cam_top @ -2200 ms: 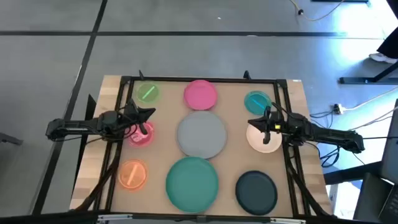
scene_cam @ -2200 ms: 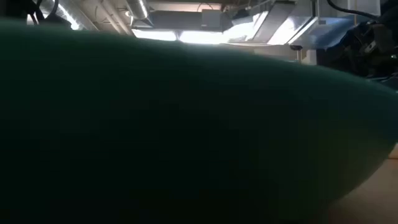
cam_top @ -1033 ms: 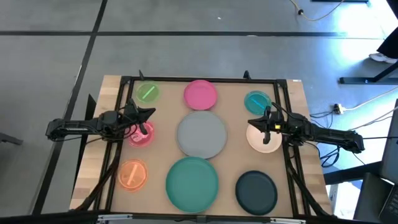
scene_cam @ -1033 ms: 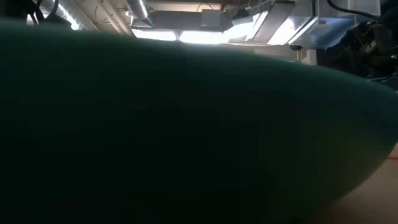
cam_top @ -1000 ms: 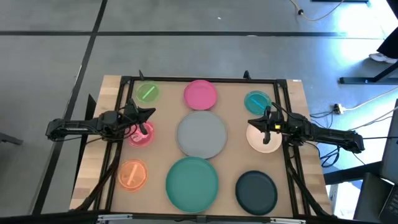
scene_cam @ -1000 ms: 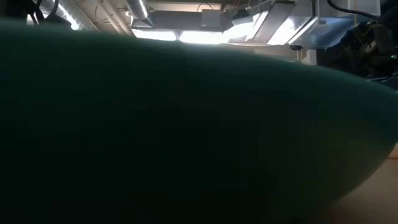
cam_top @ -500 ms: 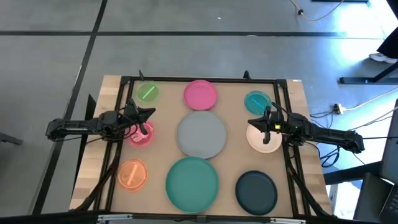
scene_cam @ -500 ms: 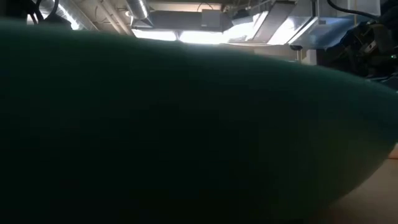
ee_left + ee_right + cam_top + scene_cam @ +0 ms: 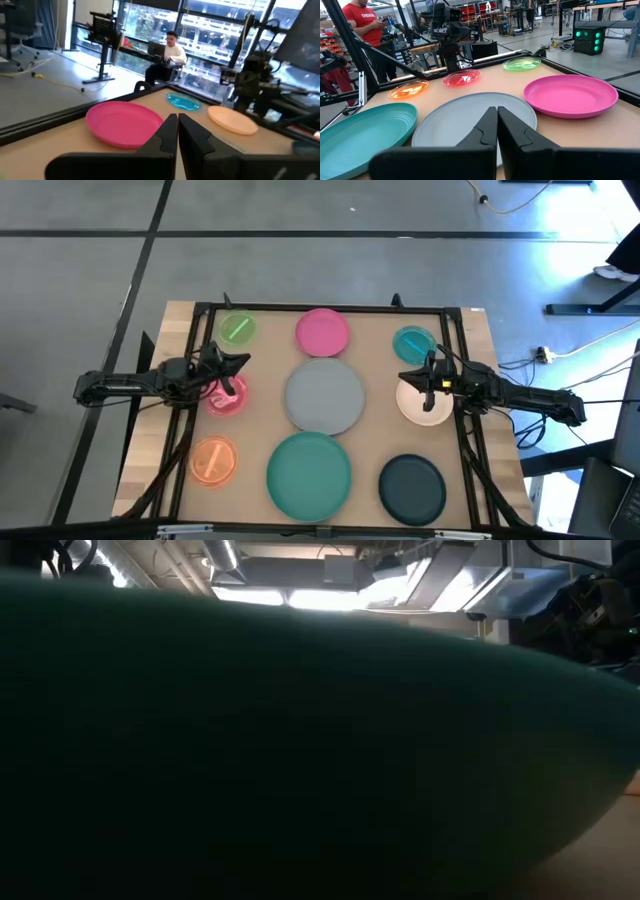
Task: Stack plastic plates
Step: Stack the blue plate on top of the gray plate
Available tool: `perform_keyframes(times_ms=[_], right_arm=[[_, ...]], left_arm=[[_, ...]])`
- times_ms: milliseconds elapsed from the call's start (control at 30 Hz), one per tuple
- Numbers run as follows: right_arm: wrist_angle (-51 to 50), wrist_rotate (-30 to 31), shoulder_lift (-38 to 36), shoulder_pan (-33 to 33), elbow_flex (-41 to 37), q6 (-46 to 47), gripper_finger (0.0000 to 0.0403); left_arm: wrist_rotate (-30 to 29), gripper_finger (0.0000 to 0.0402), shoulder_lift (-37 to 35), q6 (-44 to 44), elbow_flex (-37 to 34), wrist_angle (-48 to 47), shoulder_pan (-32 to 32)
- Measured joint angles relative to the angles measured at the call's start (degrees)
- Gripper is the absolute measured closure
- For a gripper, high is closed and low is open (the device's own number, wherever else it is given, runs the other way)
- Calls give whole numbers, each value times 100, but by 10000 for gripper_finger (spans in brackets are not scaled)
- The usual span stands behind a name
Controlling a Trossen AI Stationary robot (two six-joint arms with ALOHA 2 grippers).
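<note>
Nine plates lie flat and apart on the table. In the high view the far row holds translucent green (image 9: 237, 329), magenta (image 9: 323, 332) and translucent teal (image 9: 413, 343). The middle row holds translucent pink (image 9: 228, 394), grey (image 9: 324, 395) and cream (image 9: 424, 402). Nearest are orange (image 9: 212, 460), teal-green (image 9: 309, 471) and dark teal (image 9: 412, 486). My left gripper (image 9: 243, 361) (image 9: 177, 131) is shut and hovers over the pink plate's far right edge. My right gripper (image 9: 403, 378) (image 9: 497, 125) is shut, above the cream plate's left edge, pointing at the grey plate (image 9: 470, 125).
A black frame (image 9: 320, 308) runs round the work area. The teal-green plate (image 9: 300, 760) fills almost the whole low view. A person in red (image 9: 367, 30) stands beyond the table's left side, and another person (image 9: 172, 50) sits beyond its right side.
</note>
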Motion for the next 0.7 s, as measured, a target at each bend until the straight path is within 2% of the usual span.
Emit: perform_keyframes(times_ms=[100, 267, 433, 700], right_arm=[[105, 50, 1, 0, 0, 219, 400], [1004, 429, 2, -2, 0, 88, 400], [2154, 374, 81, -2, 0, -281, 400], [2710, 105, 408, 4, 0, -177, 400]], left_arm=[[514, 394, 3, -19, 0, 158, 0], [1239, 394, 7, -270, 0, 528, -4], [1268, 394, 56, -279, 0, 608, -130], [1097, 394, 826, -301, 0, 1180, -441]])
